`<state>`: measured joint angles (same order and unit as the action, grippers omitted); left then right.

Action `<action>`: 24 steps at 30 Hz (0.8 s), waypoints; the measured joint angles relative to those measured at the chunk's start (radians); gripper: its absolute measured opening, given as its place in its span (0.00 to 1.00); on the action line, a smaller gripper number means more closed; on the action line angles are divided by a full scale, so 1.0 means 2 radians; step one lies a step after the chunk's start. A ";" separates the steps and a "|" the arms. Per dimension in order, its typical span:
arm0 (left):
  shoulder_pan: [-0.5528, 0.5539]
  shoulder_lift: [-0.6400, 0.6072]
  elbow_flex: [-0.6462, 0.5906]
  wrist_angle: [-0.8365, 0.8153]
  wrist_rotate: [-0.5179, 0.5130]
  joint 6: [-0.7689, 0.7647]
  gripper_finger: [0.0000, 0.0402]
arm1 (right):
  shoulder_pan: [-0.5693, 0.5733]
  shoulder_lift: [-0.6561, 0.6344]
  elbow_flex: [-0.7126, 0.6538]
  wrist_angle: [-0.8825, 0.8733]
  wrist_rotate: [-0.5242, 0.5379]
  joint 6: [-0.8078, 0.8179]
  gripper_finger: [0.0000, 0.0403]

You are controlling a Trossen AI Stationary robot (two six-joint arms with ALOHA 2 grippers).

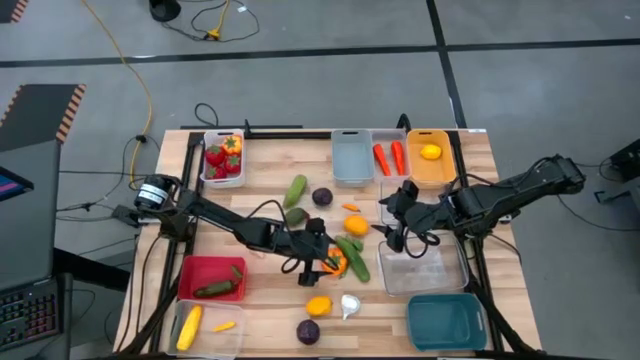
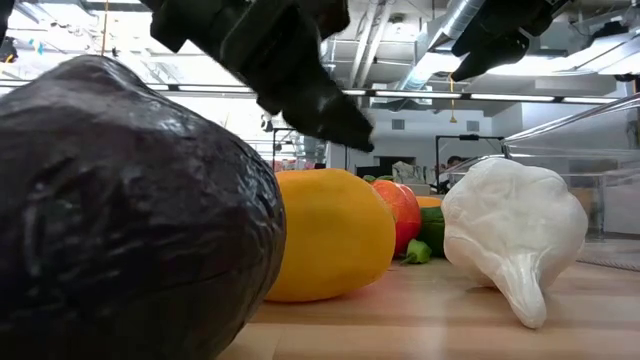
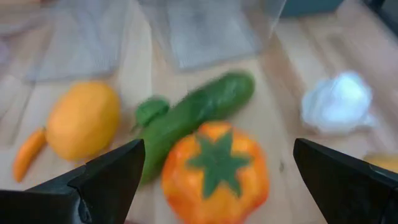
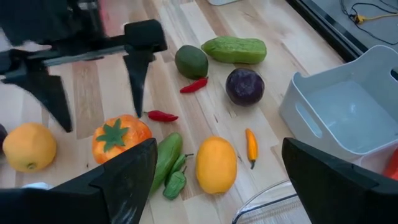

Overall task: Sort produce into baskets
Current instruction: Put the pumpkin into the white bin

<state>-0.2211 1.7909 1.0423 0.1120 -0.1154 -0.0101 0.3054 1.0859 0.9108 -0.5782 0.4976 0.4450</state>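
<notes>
Mid-table, my left tool (image 1: 322, 258) hangs spread over the orange tomato (image 3: 216, 174); right tool (image 1: 398, 222) spread, empty. Several baskets (image 1: 222, 160) part-filled; a dozen-odd pieces loose.

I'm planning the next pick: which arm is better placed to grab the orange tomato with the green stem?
Left. The left gripper hangs open right over the orange tomato, which sits between its fingers. The right gripper is open too, but farther off.

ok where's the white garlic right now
In the high view the white garlic lies near the table's front edge, centre, between a yellow lemon and the teal basket.
</notes>
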 joint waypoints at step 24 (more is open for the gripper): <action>0.001 0.095 0.039 0.009 -0.007 0.004 0.95 | 0.001 0.000 0.000 0.003 -0.002 0.000 0.92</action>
<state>-0.2184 1.9800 1.1210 0.1294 -0.1298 -0.0025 0.3075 1.0859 0.9100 -0.5723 0.4943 0.4446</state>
